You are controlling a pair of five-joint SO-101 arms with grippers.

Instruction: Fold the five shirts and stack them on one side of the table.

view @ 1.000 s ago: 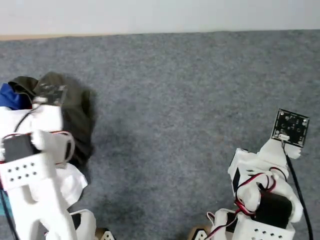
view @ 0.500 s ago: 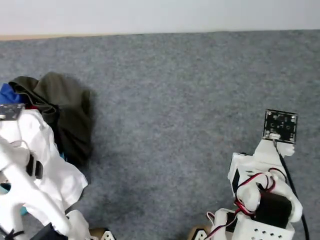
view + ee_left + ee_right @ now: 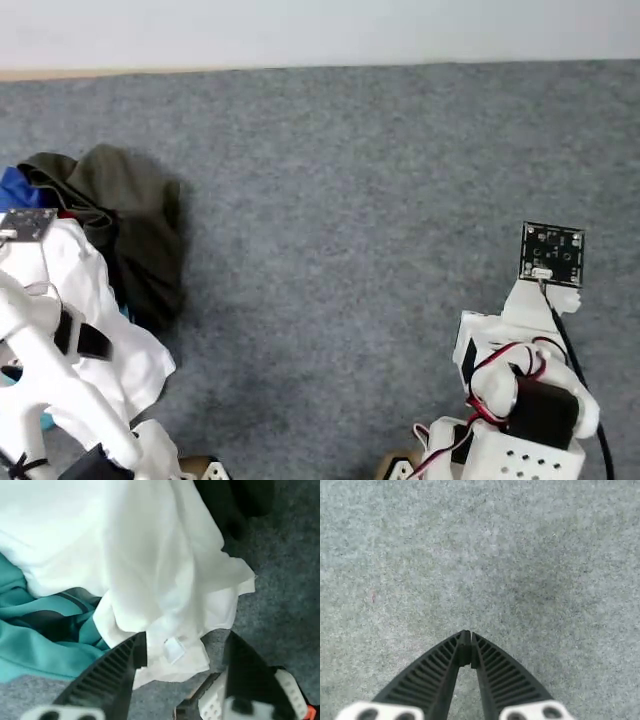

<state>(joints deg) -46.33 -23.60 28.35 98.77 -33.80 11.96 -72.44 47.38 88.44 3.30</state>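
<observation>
Left fingers: my left fingers (image 3: 185, 645) are spread wide and grasp nothing. They sit at the bottom of the left wrist view, one on each side of a hanging corner of the white shirt (image 3: 150, 555). I cannot tell whether they touch the cloth.
Right fingers: my right fingers (image 3: 468, 649) are clenched tip to tip with nothing between them, at the bottom centre of the right wrist view over bare tabletop (image 3: 480, 545).
White shirt: it lies crumpled at the left edge of the high view (image 3: 105, 300), with my left arm (image 3: 45, 380) partly over it. A small sewn tag (image 3: 173, 650) shows near its hem.
Dark shirt: the dark shirt (image 3: 140, 225) lies bunched in the upper right of the pile, touching the white one. In the left wrist view it is at the upper right (image 3: 235, 500).
Teal shirt: the teal shirt (image 3: 40, 640) lies partly under the white one at the left of the left wrist view.
Blue shirt: a bit of the blue shirt (image 3: 15, 190) shows at the far left edge, beside the dark shirt.
Right arm: my right arm (image 3: 520, 400) is in the lower right of the high view, well apart from the pile.
Tabletop: the surface (image 3: 350, 200) is grey and carpet-like.
</observation>
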